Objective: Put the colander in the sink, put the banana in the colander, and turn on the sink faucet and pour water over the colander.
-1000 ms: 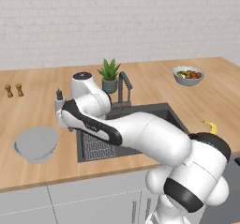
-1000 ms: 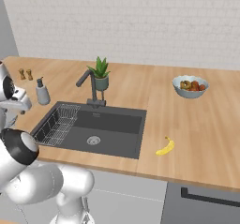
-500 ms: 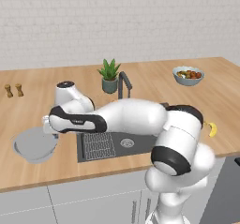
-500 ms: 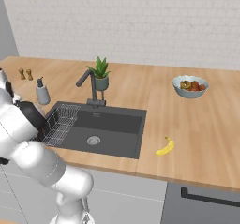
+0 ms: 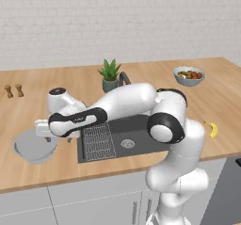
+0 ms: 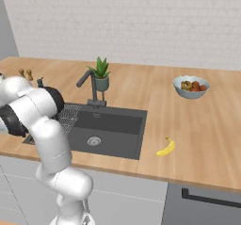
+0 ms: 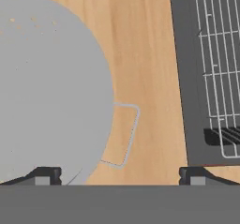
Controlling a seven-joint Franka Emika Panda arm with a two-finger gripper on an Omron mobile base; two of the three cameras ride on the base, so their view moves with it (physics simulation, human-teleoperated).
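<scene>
Left of the dark-grey rectangular sink (image 5: 122, 139), my wide-open, empty pincer (image 7: 117, 175) hovers over the wide, shallow light-grey metal colander (image 7: 47, 87) on the wooden bench (image 7: 145, 54). I judge it light, stiff and slippery; its thin wire rim handle (image 7: 127, 135) looks the best hold.

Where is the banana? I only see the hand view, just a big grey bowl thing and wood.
Observer: The banana lies on the counter right of the sink, far from the colander.
Operator: Is the robot holding anything?
Observer: No. The gripper is open, above the colander's rim nearest the sink.
Operator: Is water running?
Observer: No stream comes from the sink faucet; the basin looks dry.
Operator: Any other fruit?
Observer: A fruit bowl sits at the counter's far right.
</scene>
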